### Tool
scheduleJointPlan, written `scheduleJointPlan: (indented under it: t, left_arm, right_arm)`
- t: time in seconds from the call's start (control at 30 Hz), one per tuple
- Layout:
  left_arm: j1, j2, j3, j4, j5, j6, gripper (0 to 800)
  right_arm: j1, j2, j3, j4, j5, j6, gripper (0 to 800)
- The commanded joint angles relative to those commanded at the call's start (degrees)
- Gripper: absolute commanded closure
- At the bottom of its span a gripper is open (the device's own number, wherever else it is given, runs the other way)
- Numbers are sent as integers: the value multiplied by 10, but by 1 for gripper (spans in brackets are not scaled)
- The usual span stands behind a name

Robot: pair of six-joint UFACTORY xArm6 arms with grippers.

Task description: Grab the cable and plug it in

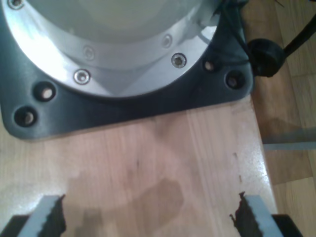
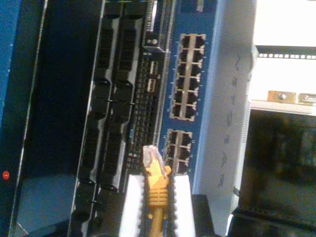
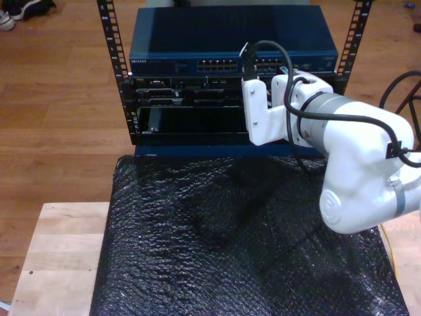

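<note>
- Gripped between the two white ribbed pads [image 2: 132, 207] of my second gripper [image 2: 156, 207], the cable [image 2: 157, 190] stands with its yellow-orange boot clamped and its clear plug tip poking out past the pads.
- That plug tip points at the blue network switch [image 2: 195, 123] and sits just short of its lower block of ports [image 2: 178, 148], not yet seated in any of them.
- From the exterior view, the white arm [image 3: 348, 158] reaches in from the exterior view's right toward the rack [image 3: 227, 79], above a black bubbled mat [image 3: 223, 243].
- Elsewhere, my first gripper [image 1: 148, 217] hangs with its jaws spread wide and nothing between them, over a wooden tabletop [image 1: 148, 163] beside a dark base plate [image 1: 59, 118].
</note>
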Motion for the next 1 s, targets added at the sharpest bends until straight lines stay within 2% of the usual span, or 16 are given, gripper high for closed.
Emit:
scheduleJointPlan:
  t: [0.3,0.53,0.8,1.0]
  left_arm:
    - [0,0,0,0,0,0,0]
    - [0,0,0,0,0,0,0]
    - [0,0,0,0,0,0,0]
    - [0,0,0,0,0,0,0]
  right_arm:
    - [-3,32,-28,-4,-3,-2,800]
    - [-4,89,-43,-3,-106,1,800]
    - [-17,98,-37,0,-118,2,800]
    - [-33,129,-40,0,-177,3,800]
